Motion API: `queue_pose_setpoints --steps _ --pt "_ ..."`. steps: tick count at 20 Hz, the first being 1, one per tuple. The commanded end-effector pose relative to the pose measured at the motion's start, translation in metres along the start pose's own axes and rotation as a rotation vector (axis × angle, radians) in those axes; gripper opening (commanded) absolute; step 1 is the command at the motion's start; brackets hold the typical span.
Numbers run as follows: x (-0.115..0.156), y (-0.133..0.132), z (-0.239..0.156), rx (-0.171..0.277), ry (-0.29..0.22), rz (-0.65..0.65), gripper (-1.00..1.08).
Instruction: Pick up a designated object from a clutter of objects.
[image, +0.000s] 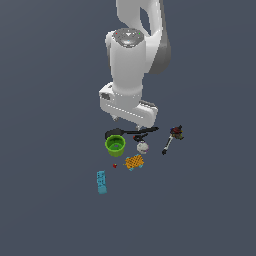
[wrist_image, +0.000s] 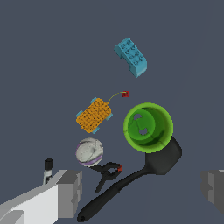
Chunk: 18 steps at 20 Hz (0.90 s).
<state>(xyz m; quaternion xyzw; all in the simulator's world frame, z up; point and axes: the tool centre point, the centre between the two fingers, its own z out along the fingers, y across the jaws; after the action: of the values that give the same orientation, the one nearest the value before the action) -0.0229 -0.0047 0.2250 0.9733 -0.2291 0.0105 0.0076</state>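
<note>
The designated object is a long all-black spatula (image: 131, 132) (wrist_image: 162, 159) lying flat on the floor, its oval head touching the green cup (image: 115, 145) (wrist_image: 148, 127) of the clutter. Its handle runs away from the cup, passing a small black clamp (wrist_image: 107, 173). My gripper (image: 128, 121) (wrist_image: 141, 192) hovers above the spatula's handle, open, fingers (wrist_image: 69, 192) wide apart and holding nothing. In the exterior view the hand hides most of the fingers.
Near the cup lie a white ball (image: 142, 147) (wrist_image: 89, 151), an orange gridded block (image: 134, 162) (wrist_image: 94, 115), a tiny red dot (image: 114, 165) (wrist_image: 125, 93) and a light blue bar (image: 101, 182) (wrist_image: 131, 57). A white marker with a black cap, beside a dark reddish object (image: 170, 141), lies toward the exterior view's right.
</note>
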Motion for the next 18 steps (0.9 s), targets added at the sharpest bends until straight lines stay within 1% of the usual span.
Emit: queue_pose_setpoints --steps 1,18 --pt "-0.007 0.000 0.013 0.001 -0.001 0.061 1.00" --pt "-0.061 0.008 0.095 0.004 -0.015 0.465 1.00"
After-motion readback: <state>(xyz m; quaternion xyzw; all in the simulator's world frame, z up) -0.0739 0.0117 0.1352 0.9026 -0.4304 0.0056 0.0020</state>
